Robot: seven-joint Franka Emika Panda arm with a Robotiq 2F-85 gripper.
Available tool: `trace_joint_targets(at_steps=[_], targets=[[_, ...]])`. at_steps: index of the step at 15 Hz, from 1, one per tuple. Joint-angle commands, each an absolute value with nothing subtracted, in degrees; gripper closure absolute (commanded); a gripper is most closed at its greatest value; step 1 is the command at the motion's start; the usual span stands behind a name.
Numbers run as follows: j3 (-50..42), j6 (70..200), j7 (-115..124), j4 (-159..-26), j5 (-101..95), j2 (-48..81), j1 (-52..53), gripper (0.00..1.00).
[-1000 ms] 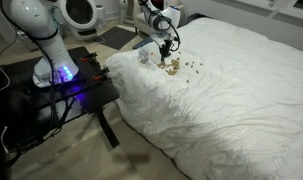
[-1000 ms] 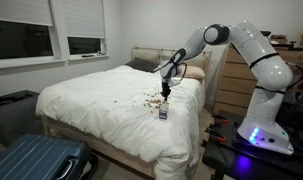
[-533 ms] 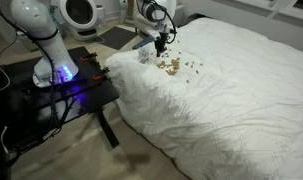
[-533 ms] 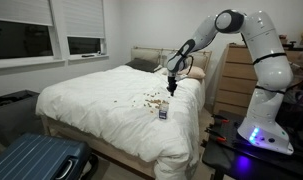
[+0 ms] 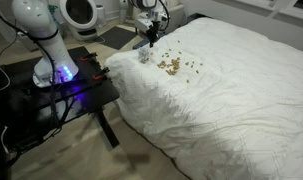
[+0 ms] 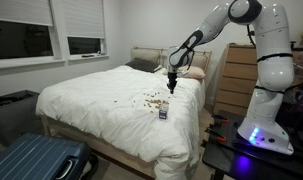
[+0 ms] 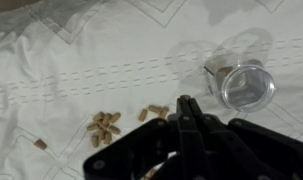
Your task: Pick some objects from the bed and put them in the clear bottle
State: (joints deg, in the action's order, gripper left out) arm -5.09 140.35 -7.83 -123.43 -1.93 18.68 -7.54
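The objects are small tan pellets (image 5: pixel 172 66) scattered in a loose cluster on the bed's white duvet (image 5: pixel 231 90); they also show as a cluster (image 6: pixel 148 100) and close up (image 7: pixel 104 124). The clear bottle (image 5: pixel 144 56) stands upright near the bed's edge, open mouth up (image 7: pixel 243 86), also seen as the bottle (image 6: pixel 163 113). My gripper (image 7: pixel 187 100) hangs above the duvet between pellets and bottle, fingers pressed together with a tiny tan bit pinched at their tips. In both exterior views the gripper (image 5: pixel 149 41) (image 6: pixel 172 88) hovers higher up and to one side of the bottle.
A black table (image 5: pixel 76 85) carrying the robot base stands beside the bed. A blue suitcase (image 6: pixel 36 160) lies at the bed's foot. A wooden dresser (image 6: pixel 234 80) stands near the headboard and pillows (image 6: pixel 191 72). Duvet folds run across the wrist view.
The gripper has lifted off the pellet cluster and travelled sideways towards the bottle, staying shut. The arm has risen higher. Bottle and loose pellets have not moved.
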Motion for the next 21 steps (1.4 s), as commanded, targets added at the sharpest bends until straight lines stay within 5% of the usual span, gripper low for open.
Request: trace_joint_targets(at_steps=[1, 21], targets=[[-3.74, 140.53, -8.83, -126.62, -2.88, 15.95, -5.98, 0.99], [-0.42, 154.96, -13.14, -129.06, -5.84, 23.08, -3.31, 0.99]])
